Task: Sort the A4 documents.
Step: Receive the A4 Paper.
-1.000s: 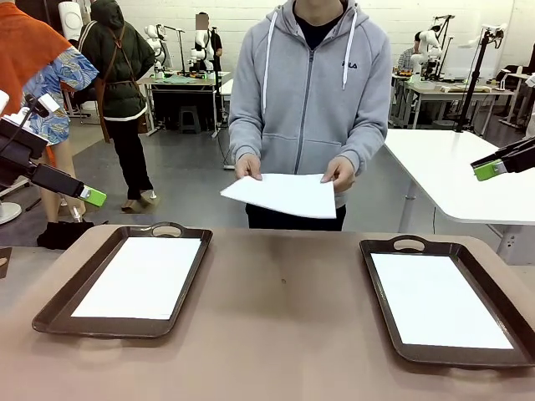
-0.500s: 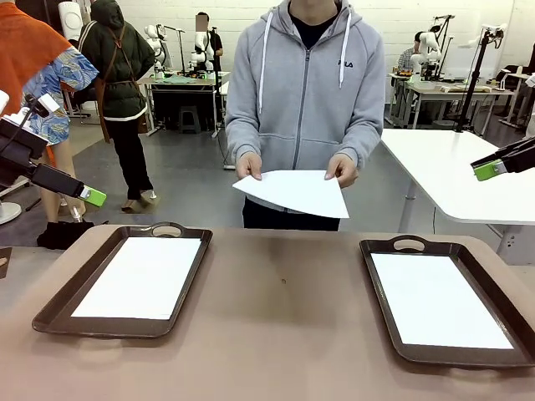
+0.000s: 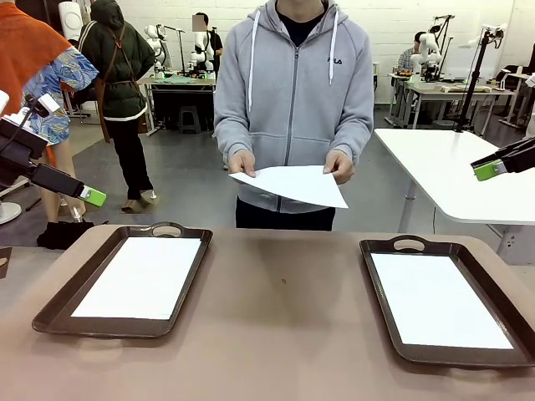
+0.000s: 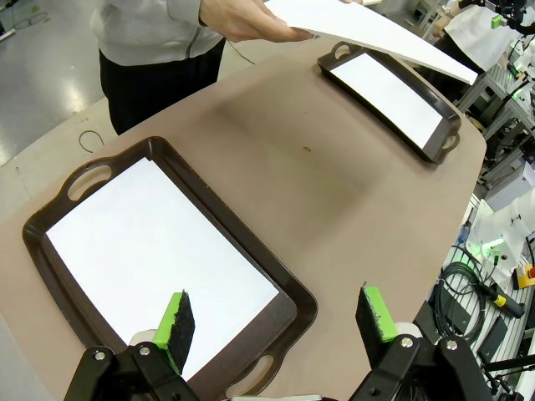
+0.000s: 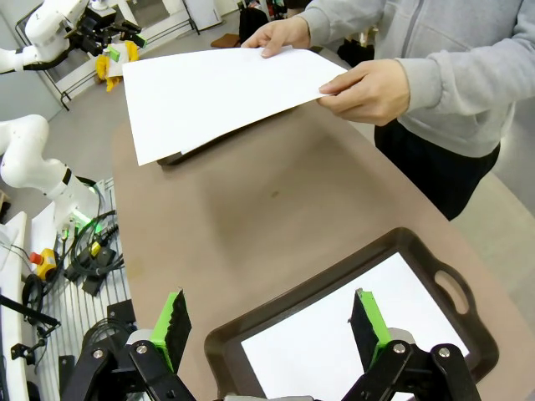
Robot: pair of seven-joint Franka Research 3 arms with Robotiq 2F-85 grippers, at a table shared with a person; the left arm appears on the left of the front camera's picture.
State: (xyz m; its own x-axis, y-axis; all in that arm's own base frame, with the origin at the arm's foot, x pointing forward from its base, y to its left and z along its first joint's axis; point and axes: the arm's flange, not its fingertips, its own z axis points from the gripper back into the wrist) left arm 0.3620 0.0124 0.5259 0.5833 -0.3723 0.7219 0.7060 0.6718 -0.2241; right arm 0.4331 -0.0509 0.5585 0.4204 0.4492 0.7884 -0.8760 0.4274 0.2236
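Fingers of both grippers stand spread wide and hold nothing: the left gripper [image 4: 276, 322] hangs above the near end of the left tray [image 4: 276, 284], the right gripper [image 5: 272, 326] above the near rim of the right tray [image 5: 251, 330]. Task items noted: a small stack of A4 sheets [image 3: 292, 184] is held level by the person's two hands [image 3: 338, 167] at the far edge of the worktop [image 3: 284, 284], well ahead of both pairs of fingers and between the two trays; another sheet [image 4: 150, 251] lies flat in the left tray, directly under and ahead of the left fingers; another sheet [image 5: 334, 342] lies flat in the right tray, beneath the right fingers. Handling assessment: the sheets look thin, light and limp, likely to sag or curl if taken at one corner, and smooth enough to slip from a loose pinch. Best purchase on the offered stack appears to be its free near edge, midway between the person's hands, pinched across the thickness. Sheets lying flat in the trays offer no raised edge and would be hard to lift.
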